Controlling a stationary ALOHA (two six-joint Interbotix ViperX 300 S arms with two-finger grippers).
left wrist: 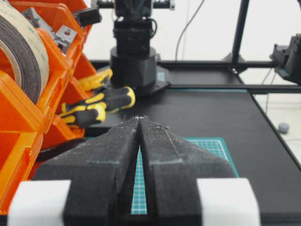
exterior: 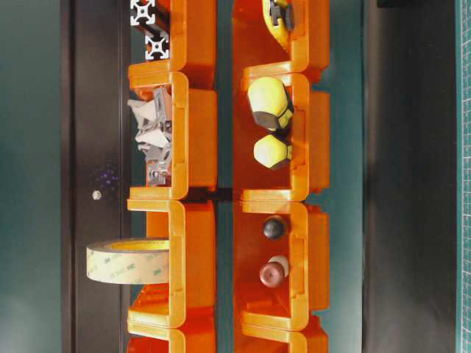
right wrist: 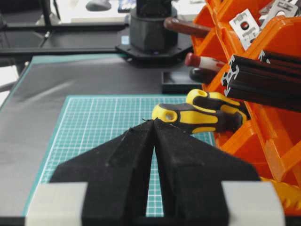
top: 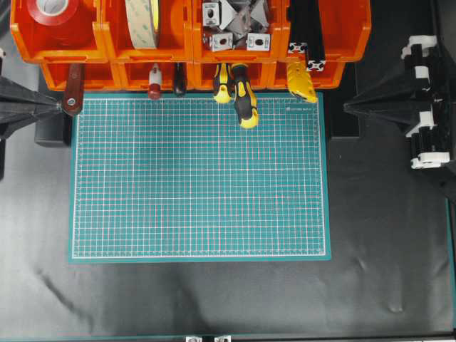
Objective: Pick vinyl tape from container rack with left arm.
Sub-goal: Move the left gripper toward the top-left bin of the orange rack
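- Since the vinyl tape [top: 54,10] sits untouched in the upper-left bin of the container rack [top: 107,37], at the upper left corner of the overhead view, the pick has not begun; reach, grasp and lift all appear to be left.
- At the left edge of that view, the left gripper [top: 60,105] is moving, tip pointing inward, just beside a brown tool handle [top: 73,91] that hangs from the lower tier; whether they touch I cannot tell from above.
- Its jaws are clenched on nothing: the left wrist view shows the left gripper's [left wrist: 140,117] two black fingers meeting at the tip with only a thin slit behind.
- Moving right along the rack: a cream tape roll [top: 144,21], metal brackets [top: 235,25], then black rails [top: 306,32] in the upper right.
- Below spreads the green cutting mat [top: 199,178], bare across the middle of the frame.
- At the right edge rests the right gripper [top: 350,107], likewise pinched closed and empty, as the right wrist view confirms [right wrist: 154,121].
- Only the overhead view shows the red roll; the left wrist view catches the cream roll at its upper left but not the target, and the table-level view, turned sideways, shows bin fronts and tool handles without it.
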